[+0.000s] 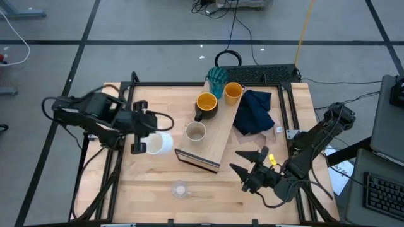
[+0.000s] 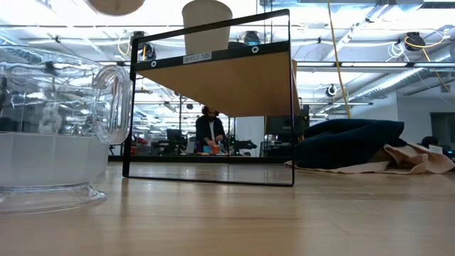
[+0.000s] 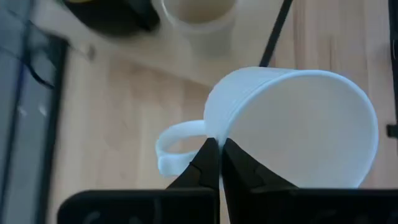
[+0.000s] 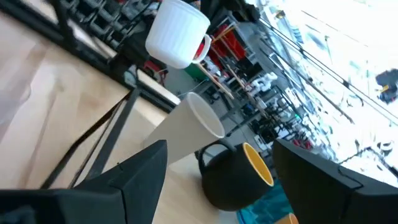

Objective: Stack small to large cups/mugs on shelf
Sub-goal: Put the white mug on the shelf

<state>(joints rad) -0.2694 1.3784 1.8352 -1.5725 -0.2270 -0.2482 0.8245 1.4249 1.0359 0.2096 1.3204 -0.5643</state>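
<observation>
My left gripper (image 1: 140, 142) hangs over the table's left half, shut on the white mug (image 1: 161, 144). The shelf (image 1: 218, 142) is a light-wood board lying slantwise at the middle, dark end edge toward the near side. Standing on it are the beige cup (image 1: 196, 132), the dark mug with yellow inside (image 1: 206, 104), the orange cup (image 1: 233, 92) and the teal tumbler (image 1: 217, 78). The small clear glass (image 1: 180, 188) stands on the table near the front edge. My right gripper (image 1: 249, 167) waits open at the near right, pointing at the shelf. My left gripper pinches the white mug's rim (image 3: 219, 134) right beside the handle (image 3: 177, 146). One finger is inside the mouth and one outside. The fingers come slanting down from the table's left side. The mug is lifted clear of the table and tilted.
A navy cloth (image 1: 254, 112) lies bunched on the table to the right of the shelf. A black frame (image 1: 287, 107) borders the tabletop. Bare wood lies between the glass and the shelf's near end.
</observation>
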